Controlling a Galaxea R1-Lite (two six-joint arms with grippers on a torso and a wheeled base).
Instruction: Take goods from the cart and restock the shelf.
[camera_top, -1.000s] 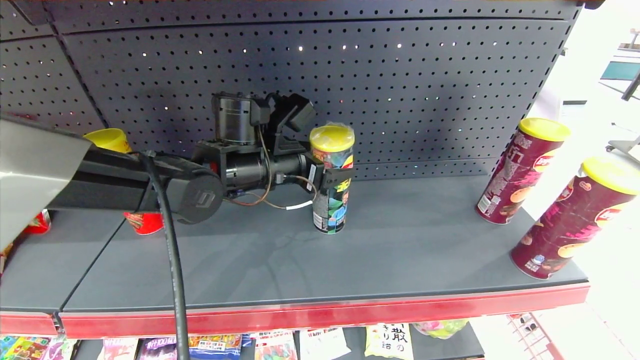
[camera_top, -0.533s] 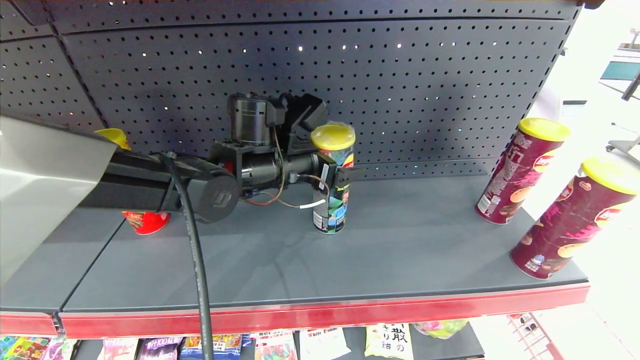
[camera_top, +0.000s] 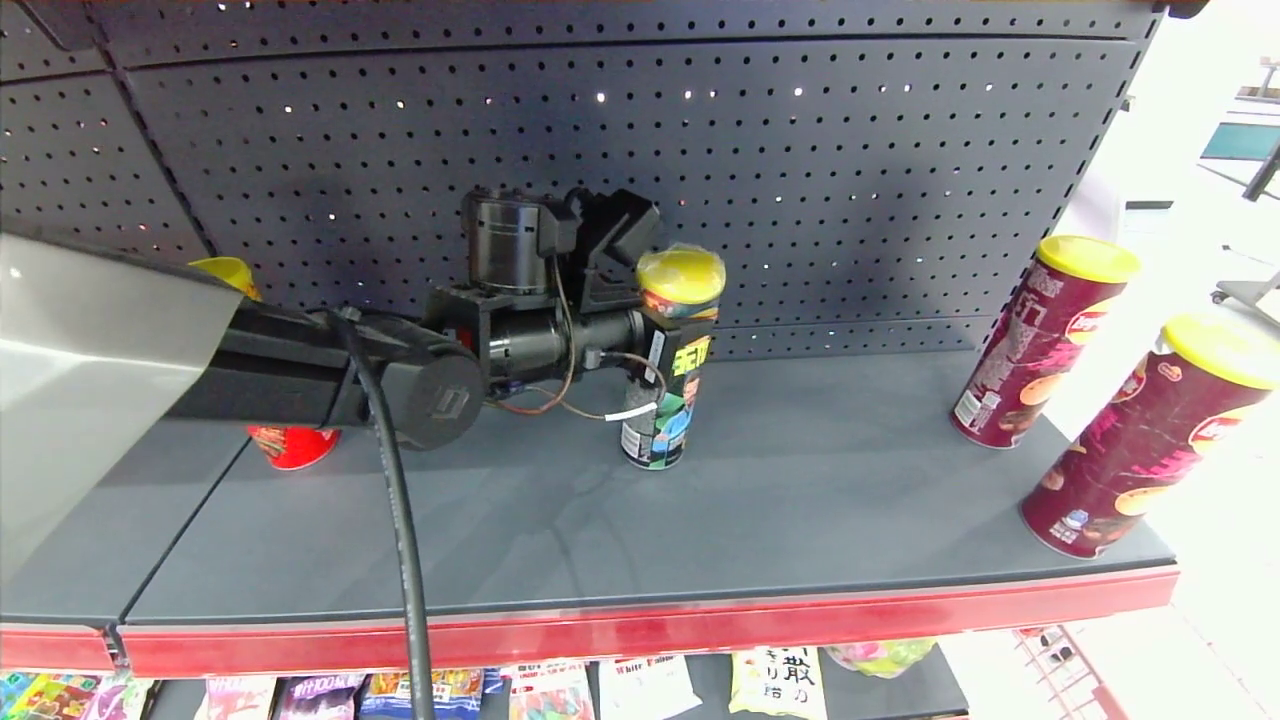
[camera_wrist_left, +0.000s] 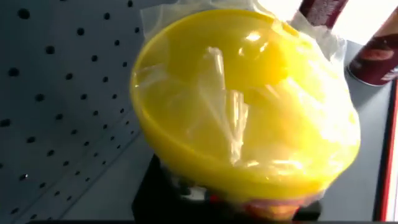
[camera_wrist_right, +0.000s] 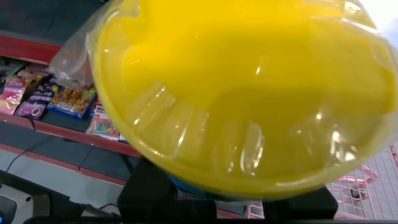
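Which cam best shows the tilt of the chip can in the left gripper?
Head view: the chip can shows full length, leaning, over the shelf, left gripper at mid-height. Left wrist view looks down on its film-wrapped yellow lid. Right wrist view shows a second can, not this one.

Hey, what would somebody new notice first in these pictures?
The left hand grips a tilted yellow-lidded can on the shelf, before the dark pegboard. Two maroon cans stand at its right end. The right hand holds a second yellow-lidded can.
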